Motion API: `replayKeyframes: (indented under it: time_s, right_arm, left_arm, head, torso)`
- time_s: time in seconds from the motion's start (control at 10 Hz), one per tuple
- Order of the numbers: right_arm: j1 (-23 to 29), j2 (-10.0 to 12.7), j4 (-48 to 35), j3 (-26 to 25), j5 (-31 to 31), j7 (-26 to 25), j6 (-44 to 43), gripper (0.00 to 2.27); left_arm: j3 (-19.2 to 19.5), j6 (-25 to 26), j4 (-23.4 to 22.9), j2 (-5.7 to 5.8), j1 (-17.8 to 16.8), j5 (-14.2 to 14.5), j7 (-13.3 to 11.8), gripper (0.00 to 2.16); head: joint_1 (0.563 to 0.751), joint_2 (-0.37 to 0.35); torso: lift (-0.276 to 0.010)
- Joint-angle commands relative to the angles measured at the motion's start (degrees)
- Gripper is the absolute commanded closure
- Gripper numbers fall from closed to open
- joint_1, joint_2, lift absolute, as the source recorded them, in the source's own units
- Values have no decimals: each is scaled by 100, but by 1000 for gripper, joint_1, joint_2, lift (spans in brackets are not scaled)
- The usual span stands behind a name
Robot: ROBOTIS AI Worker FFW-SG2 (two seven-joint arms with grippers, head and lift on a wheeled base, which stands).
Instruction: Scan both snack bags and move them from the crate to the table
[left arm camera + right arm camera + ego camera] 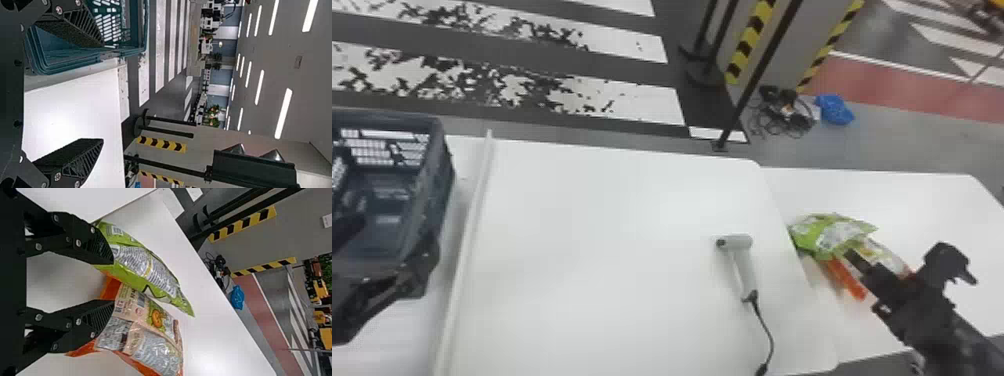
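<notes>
The green snack bag (148,268) and orange snack bag (147,325) are seen on the right-hand table (922,200); the move is judged complete, scanning by the scanner (742,265) unconfirmed. The fingers of the right gripper (111,282), beside the bags, are partly open and still opening, and those of the left gripper (102,93), near the crate (439,165) at left, are parted widely; nothing is gripped, though bag contact at right cannot be told.
</notes>
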Motion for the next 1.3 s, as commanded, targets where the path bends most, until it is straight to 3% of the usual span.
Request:
replayKeyframes:
  time_s: [0.0,0.2,0.4,0.6,0.9,1.2]
  right_arm:
    - [327,234,-420,62,25,-9,-1065,46]
    - [1048,753,-1659,414,342,-9,-2277,49]
    - [1690,1175,-2898,906,597,-9,-2488,63]
    - [2261,1377,-3751,1679,992,-35,-2945,63]
    - [2780,1632,-4032,2954,1915,-167,-3983,66]
    - [3096,1755,-3839,3631,2187,-211,-4281,76]
  left_arm:
    - [4,0,-20,0,8,0,7,151]
    - [-5,35,-55,-35,-1,0,16,151]
    - [-75,211,-169,-70,-27,-44,68,151]
    - [-198,334,-371,-131,-27,-96,262,151]
    - [-515,369,-450,-237,8,-255,525,151]
    - [-585,-123,-512,-298,237,-351,683,151]
  head:
    - [695,-350]
    - [695,-350]
    - [695,-350]
    - [695,-350]
    - [695,-297]
    - [695,-194]
  torso:
    - [-37]
    - [-37]
    - [-37]
    - [-37]
    - [-37]
    - [-37]
